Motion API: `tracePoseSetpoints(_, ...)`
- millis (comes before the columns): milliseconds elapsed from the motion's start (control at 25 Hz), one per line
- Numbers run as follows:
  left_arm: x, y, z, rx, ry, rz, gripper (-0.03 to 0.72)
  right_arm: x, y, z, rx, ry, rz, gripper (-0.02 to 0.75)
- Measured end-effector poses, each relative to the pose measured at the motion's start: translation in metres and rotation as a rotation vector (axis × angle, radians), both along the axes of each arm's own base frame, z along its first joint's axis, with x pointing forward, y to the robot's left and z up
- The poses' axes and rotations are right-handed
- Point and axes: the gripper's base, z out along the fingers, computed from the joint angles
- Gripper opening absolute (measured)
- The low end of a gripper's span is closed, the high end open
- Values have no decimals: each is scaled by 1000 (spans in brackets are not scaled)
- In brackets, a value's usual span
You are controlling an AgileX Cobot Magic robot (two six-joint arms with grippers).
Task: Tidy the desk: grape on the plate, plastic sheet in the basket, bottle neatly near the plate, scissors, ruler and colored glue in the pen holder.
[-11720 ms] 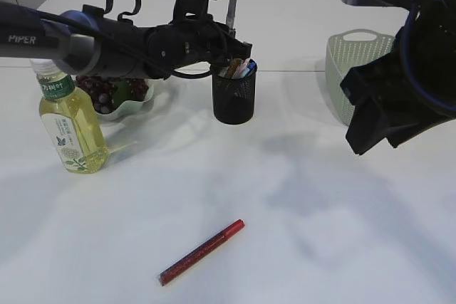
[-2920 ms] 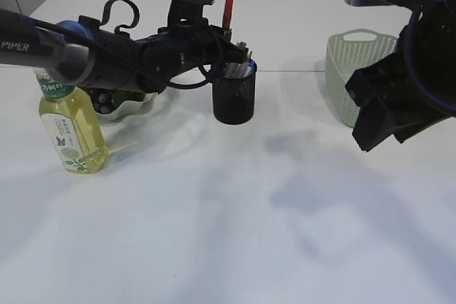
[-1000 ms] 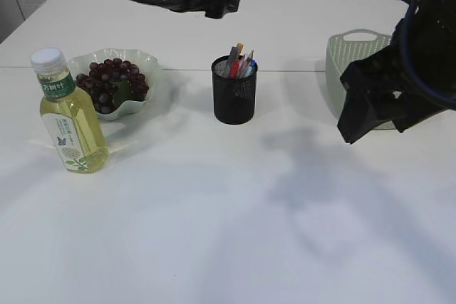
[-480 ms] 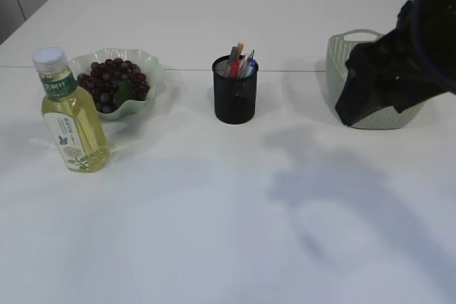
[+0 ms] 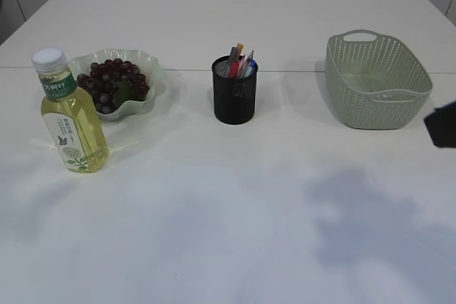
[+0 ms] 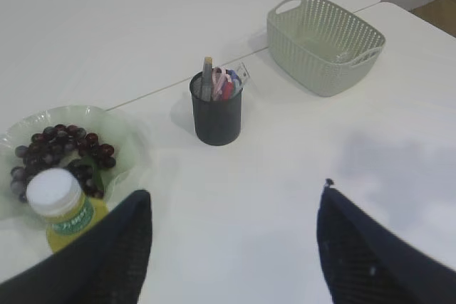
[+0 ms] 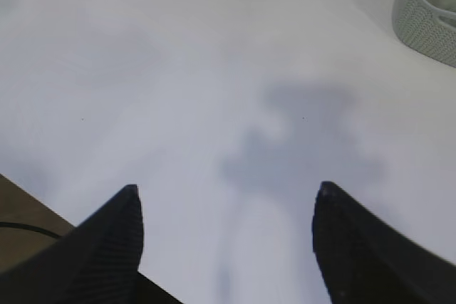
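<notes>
Both grippers hang with jaws wide apart, holding and touching nothing: the left gripper (image 6: 231,247) above the table (image 5: 228,211), the right gripper (image 7: 224,240) over its near edge. Grapes (image 5: 110,83) sit on the plate (image 5: 153,69), far left. The bottle (image 5: 70,115) stands a little in front of the plate's near-left rim. The pen holder (image 5: 235,94) holds several items, too small to identify. The basket's (image 5: 377,83) contents are hard to make out.
</notes>
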Motion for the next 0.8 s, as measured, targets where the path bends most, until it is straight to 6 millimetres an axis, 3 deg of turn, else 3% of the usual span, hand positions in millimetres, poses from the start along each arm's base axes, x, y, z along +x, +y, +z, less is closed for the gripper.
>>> tracePoseSetpoints(240,-86,48,-29,-65,-120,-5,529,-63,-27,-19,37,-126,14,575)
tracePoseSetpoints(360,-116,64,-46,-73,-139,-14,529,-89,-38,-30,61,-188,16,575)
tracePoseSetpoints(560,-144,78,-77,-20,-64,-34,529,-124,-53,-46,79,-263,31,575)
tracePoseSetpoints(800,-163,88,-104,23,-4,-50,527,-154,-67,-59,73,-347,44,575)
